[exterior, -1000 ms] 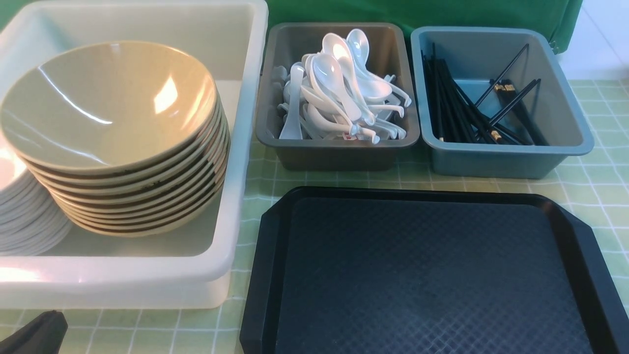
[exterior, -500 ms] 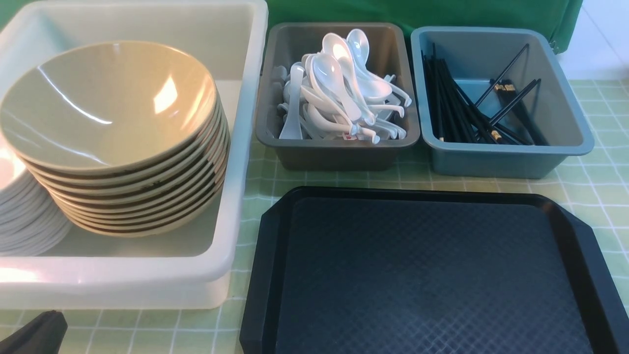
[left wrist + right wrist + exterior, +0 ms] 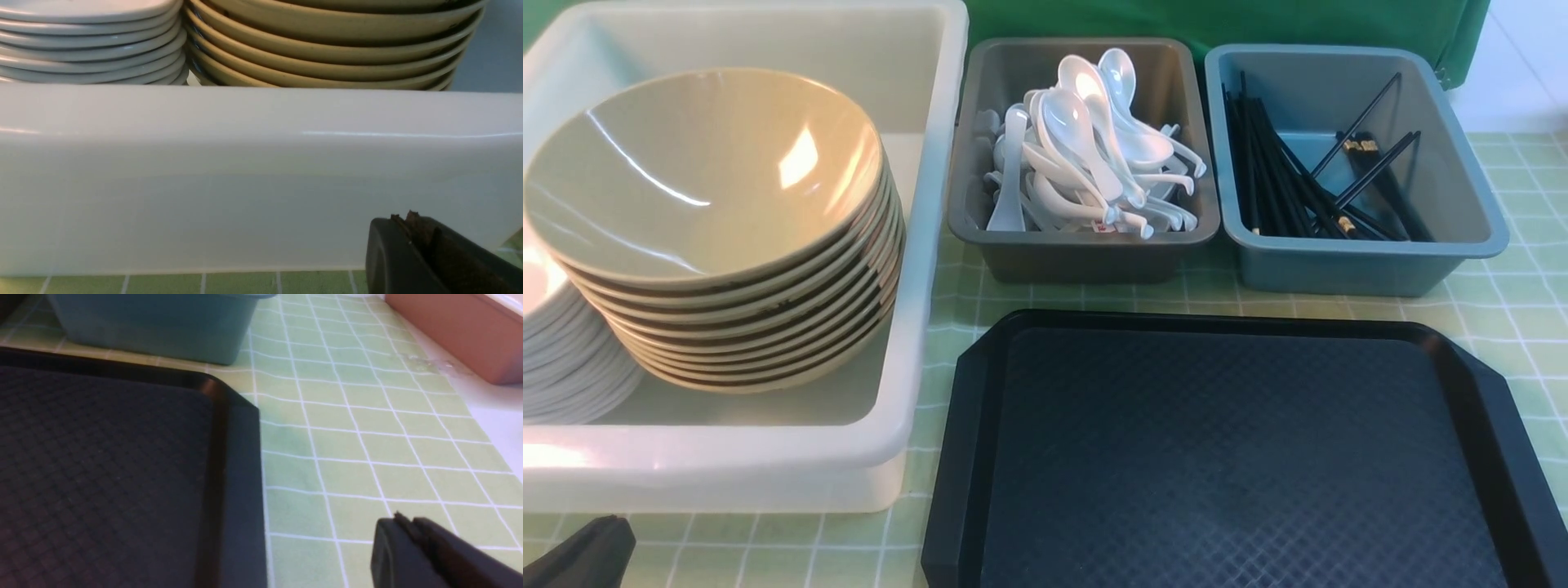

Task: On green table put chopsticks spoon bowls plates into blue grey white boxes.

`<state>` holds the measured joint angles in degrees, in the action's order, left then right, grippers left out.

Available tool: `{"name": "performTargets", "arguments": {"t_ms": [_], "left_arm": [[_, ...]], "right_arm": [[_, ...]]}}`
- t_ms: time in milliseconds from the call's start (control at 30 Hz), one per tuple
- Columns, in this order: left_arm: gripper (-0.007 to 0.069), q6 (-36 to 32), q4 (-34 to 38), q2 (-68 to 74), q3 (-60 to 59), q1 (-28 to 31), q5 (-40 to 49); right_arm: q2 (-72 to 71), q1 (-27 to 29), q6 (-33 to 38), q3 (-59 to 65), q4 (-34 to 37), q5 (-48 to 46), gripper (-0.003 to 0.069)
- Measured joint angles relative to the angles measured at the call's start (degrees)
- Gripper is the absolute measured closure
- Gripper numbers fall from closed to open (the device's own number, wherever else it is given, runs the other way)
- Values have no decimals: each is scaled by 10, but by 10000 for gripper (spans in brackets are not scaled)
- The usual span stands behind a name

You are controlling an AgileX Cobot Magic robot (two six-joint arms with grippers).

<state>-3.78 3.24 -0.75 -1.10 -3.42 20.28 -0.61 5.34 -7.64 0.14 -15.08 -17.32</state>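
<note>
**Only the Right Arm Has Moved, Everything Is Put Away**

Only the right arm has moved since a second ago. The left arm and all the things sit in the same spots.

The front view shows part of the green table (image 3: 1503, 318). The bowls (image 3: 707, 220) sit in a tall stack inside the white box (image 3: 882, 441). The plates (image 3: 564, 359) are stacked just beside them in the same box, at its left side. The spoons (image 3: 1086, 147) lie in a pile in the grey box (image 3: 1086, 261). The chopsticks (image 3: 1290, 180) lie in the blue box (image 3: 1372, 269). The black tray (image 3: 1225, 457) sits in front of the two small boxes.

The left gripper (image 3: 584, 555) only peeks in at the bottom left corner of the front view. The left wrist view shows it better: its jaws are together and hold nothing. It sits just in front of the white box wall, low by the table. This view also shows the edges of the stacked bowls and plates from the side.

The right gripper (image 3: 412, 539) does not show in the front view. The right wrist view shows its jaws together and holding nothing, low over the table, just beside the tray. Only this view shows a pink box (image 3: 461, 330) at the far edge of the table.
</note>
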Motion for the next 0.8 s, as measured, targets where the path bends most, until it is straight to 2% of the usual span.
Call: {"name": "performTargets", "arguments": {"t_ms": [400, 800], "left_arm": [[626, 0, 0, 0, 0, 0, 0], [626, 0, 0, 0, 0, 0, 0]], "right_arm": [[0, -14, 0, 1, 0, 3, 611], [0, 9, 0, 2, 0, 6, 611]]}}
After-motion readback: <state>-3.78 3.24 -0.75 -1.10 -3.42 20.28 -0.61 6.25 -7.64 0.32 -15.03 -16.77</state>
